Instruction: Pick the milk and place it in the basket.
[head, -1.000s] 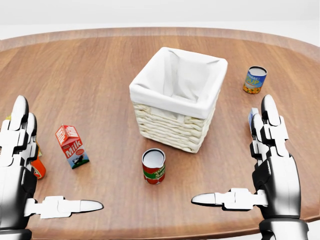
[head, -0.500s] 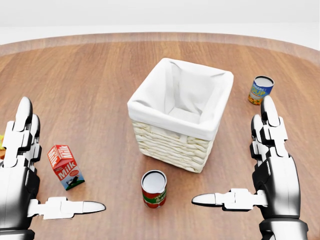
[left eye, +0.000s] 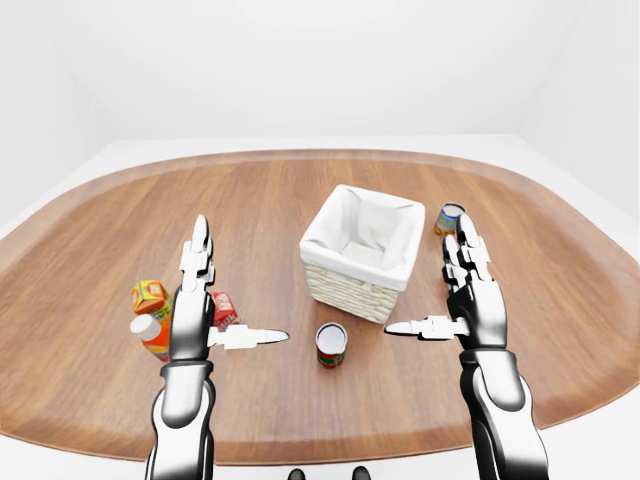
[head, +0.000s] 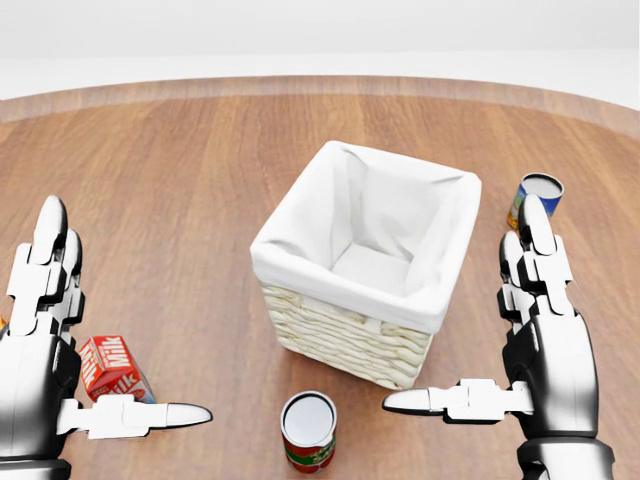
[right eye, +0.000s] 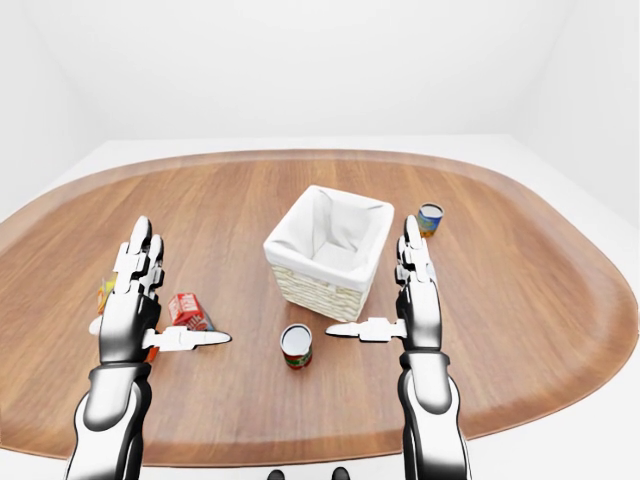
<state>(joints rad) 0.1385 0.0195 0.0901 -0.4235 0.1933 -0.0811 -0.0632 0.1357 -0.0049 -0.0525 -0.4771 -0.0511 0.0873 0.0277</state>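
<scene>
The milk (head: 112, 368) is a small red and white carton standing on the wooden table (head: 180, 180), at the lower left of the head view. My left hand (head: 120, 315) is open around it, fingers upright to its left and thumb stretched out just below it, not touching. The basket (head: 340, 340), wicker with a white cloth lining, stands in the middle of the view and is empty. My right hand (head: 462, 303) is open to the basket's right, its thumb pointing left below the basket's corner.
A red can (head: 308, 430) with a closed metal lid stands below the basket, between my thumbs. A blue can (head: 538, 195) sits right of the basket, behind my right fingers. An orange carton (left eye: 150, 296) and a white-capped bottle (left eye: 150, 335) stand left of my left hand.
The whole picture has shifted: the camera has moved nearer, so basket, milk and cans sit lower and larger. Both hands hold the same open pose.
</scene>
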